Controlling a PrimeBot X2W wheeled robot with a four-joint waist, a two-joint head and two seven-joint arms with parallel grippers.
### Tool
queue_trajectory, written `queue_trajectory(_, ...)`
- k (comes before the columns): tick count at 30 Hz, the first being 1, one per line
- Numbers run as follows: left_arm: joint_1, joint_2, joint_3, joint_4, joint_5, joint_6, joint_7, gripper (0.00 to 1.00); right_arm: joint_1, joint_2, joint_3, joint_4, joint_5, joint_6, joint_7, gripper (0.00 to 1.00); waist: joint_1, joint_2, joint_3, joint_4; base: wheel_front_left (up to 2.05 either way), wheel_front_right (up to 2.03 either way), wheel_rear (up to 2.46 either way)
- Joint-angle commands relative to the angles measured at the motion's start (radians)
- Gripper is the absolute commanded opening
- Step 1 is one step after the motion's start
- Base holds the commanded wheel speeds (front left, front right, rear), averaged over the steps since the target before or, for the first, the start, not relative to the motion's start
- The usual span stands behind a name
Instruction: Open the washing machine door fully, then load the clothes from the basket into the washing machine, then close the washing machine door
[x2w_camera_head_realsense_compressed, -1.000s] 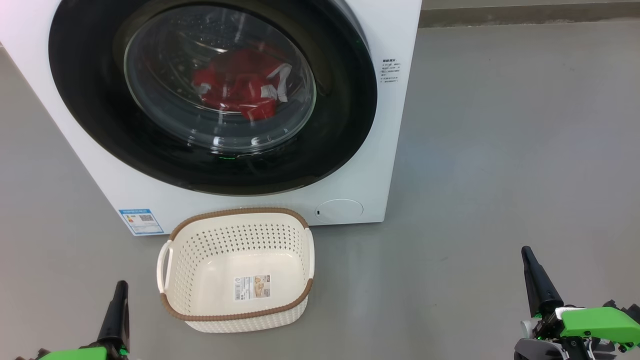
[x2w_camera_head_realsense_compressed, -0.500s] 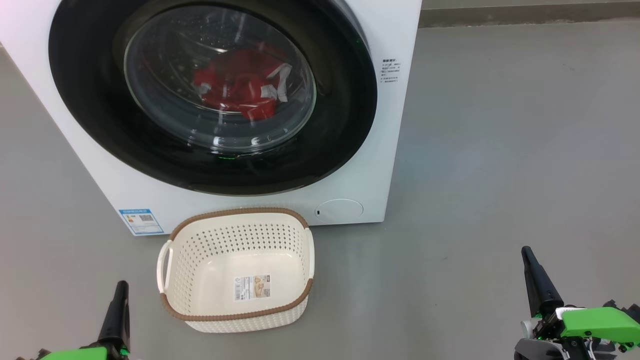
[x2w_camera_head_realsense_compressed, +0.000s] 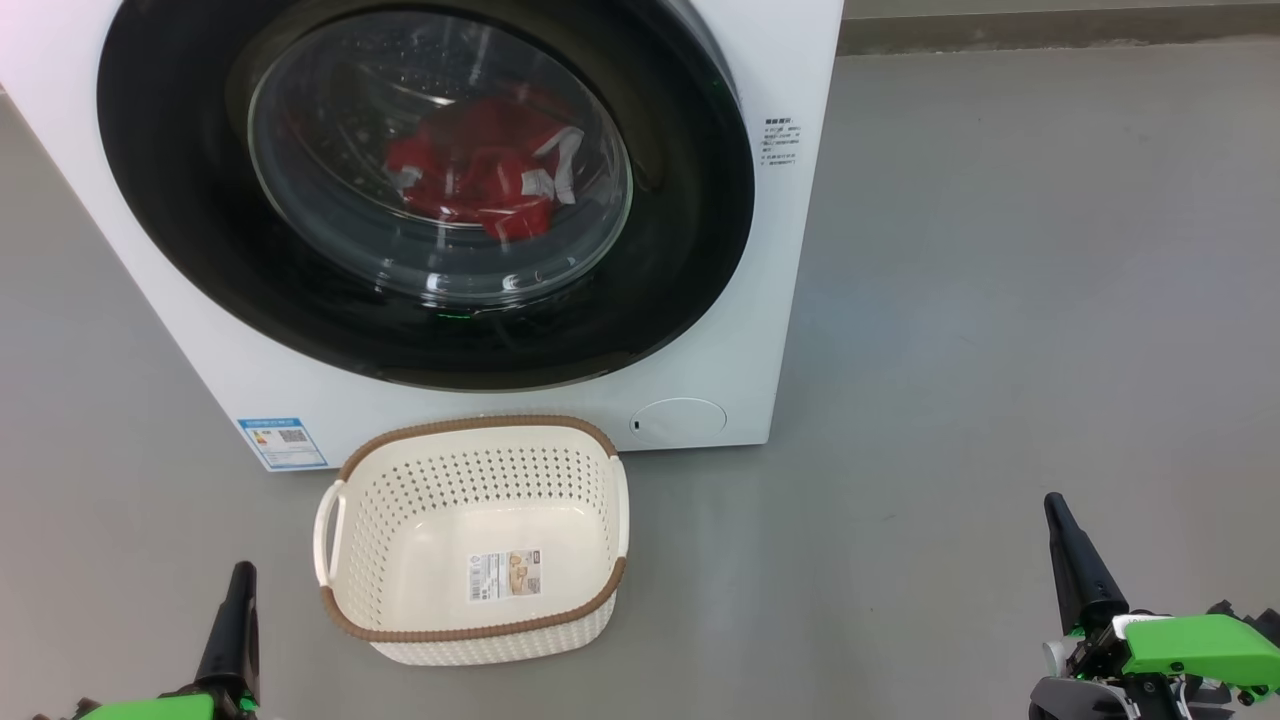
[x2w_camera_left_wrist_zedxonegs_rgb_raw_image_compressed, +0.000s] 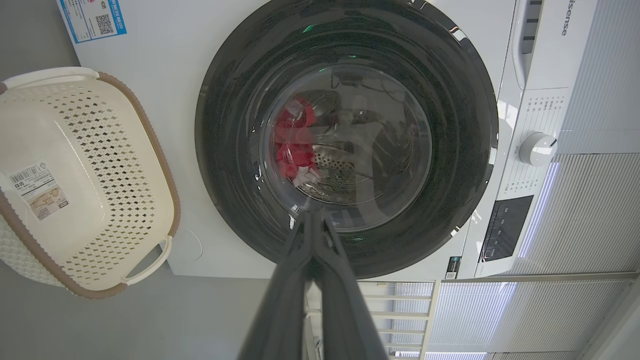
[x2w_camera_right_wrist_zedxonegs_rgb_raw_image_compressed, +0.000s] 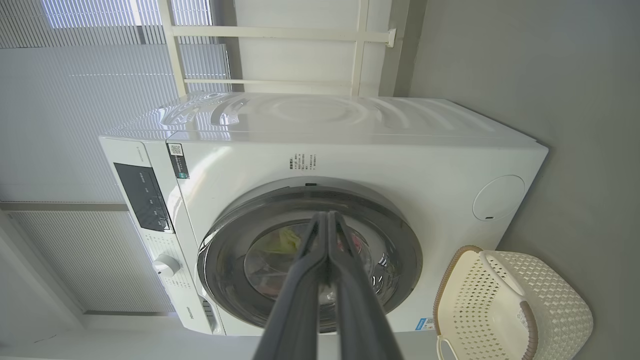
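nothing has moved; the washing machine door (x2w_camera_head_realsense_compressed: 440, 270) stays shut.

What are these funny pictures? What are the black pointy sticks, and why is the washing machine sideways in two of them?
These come from three cameras on one wheeled robot. One picture is from its head, looking down at the grey floor. The black sticks are its grabbers, called end effectors: the left end effector and the right end effector, both pinched shut and holding nothing. The other two pictures come from cameras on its wrists, which are turned, so the washing machine looks sideways. Its round black door is closed, with the red clothes behind the glass. The cream basket on the floor in front is empty.
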Motion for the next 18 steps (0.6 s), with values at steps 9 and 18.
queue_trajectory(9,-0.04,0.012,0.036,-0.019,0.004,-0.003,0.008,0.0,-0.007,-0.001,0.021,-0.03,-0.001,0.001,0.005,0.0,0.0,0.0,0.0,0.0,0.0,0.0,0.0)
queue_trajectory(18,-0.04,0.011,0.038,-0.018,0.005,-0.003,0.009,0.0,-0.008,0.0,0.02,-0.03,-0.001,0.001,0.006,0.0,0.0,0.0,0.0,0.0,0.0,0.0,0.0)
